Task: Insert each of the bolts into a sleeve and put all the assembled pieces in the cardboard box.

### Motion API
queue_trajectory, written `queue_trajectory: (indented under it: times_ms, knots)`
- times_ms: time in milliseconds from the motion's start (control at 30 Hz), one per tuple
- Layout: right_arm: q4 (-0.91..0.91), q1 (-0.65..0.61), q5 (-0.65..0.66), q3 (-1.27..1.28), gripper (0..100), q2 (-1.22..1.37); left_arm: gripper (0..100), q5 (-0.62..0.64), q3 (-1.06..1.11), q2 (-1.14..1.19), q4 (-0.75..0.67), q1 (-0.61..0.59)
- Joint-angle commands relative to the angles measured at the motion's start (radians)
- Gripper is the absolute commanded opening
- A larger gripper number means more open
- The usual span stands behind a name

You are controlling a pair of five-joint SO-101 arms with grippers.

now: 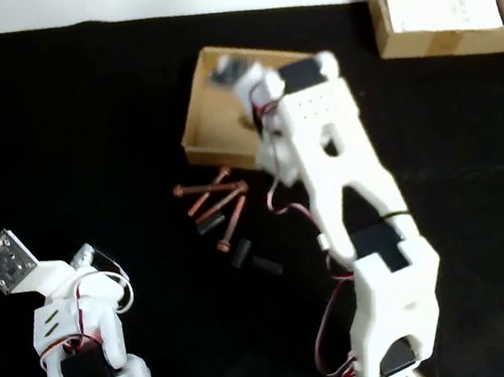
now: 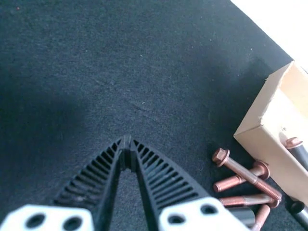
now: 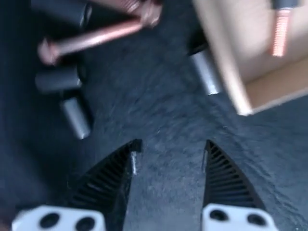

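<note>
Several copper bolts point(image 1: 216, 198) lie fanned on the black mat just in front of the open cardboard box point(image 1: 209, 120). Dark sleeves point(image 1: 242, 250) lie loose beside them. My right arm stretches to the box's near corner. Its gripper point(image 3: 168, 147) hangs open and empty over bare mat, with sleeves point(image 3: 77, 115) and a bolt point(image 3: 91, 38) ahead and the box wall point(image 3: 221, 62) to one side. A bolt in a sleeve point(image 3: 280, 29) lies inside the box. My left gripper point(image 2: 126, 147) is shut on nothing, over the mat well short of the bolts point(image 2: 245, 178) and the box point(image 2: 269, 139).
A second cardboard box point(image 1: 446, 37) holding white paper stands at the far right by the mat's back edge. Red wires loop along the right arm point(image 1: 355, 193). The left arm point(image 1: 73, 314) sits folded at the near left corner.
</note>
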Motion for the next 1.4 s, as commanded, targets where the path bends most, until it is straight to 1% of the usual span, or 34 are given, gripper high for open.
queue_trajectory:
  times_ms: [0,167,300,500,667,867,933,1000,1033,1067,1133,1233,1267,1367]
  knots:
    - [-0.124,-0.008,0.058,0.091,17.7,-0.059,1,0.003,0.018,-0.008,0.003,0.012]
    - [-0.335,-0.013,0.063,0.194,17.7,-0.058,1,0.003,0.018,-0.008,0.005,0.012]
    - [-0.427,-0.012,0.064,0.223,17.7,-0.018,1,0.003,0.018,-0.008,0.005,0.012]
    - [-0.435,0.016,0.066,0.107,17.7,0.127,1,0.002,0.018,-0.010,0.005,0.005]
    - [-0.435,0.073,0.147,-0.022,17.7,0.282,1,0.002,0.018,-0.013,0.003,-0.012]
    - [-0.426,0.114,0.143,-0.166,17.1,0.463,1,0.002,0.018,-0.015,0.002,-0.016]
    - [-0.394,0.122,0.143,-0.194,12.4,0.490,1,0.002,0.018,-0.015,0.002,-0.016]
    - [-0.352,0.120,0.141,-0.222,1.3,0.495,1,0.002,0.018,-0.015,0.002,-0.016]
    - [-0.326,0.120,0.140,-0.246,0.5,0.493,1,0.002,0.018,-0.015,0.002,-0.016]
    - [-0.291,0.120,0.140,-0.280,2.1,0.493,1,0.002,0.018,-0.015,0.002,-0.016]
    - [-0.188,0.120,0.140,-0.389,0.4,0.484,1,0.002,0.018,-0.015,0.002,-0.016]
    - [-0.016,0.117,0.127,-0.584,0.8,0.449,1,0.002,0.018,-0.012,0.002,-0.013]
    - [0.028,0.116,0.097,-0.651,0.8,0.435,1,0.002,0.018,-0.012,0.002,-0.013]
    - [0.038,0.122,-0.058,-0.802,0.8,0.374,1,0.002,0.018,-0.010,0.002,-0.013]
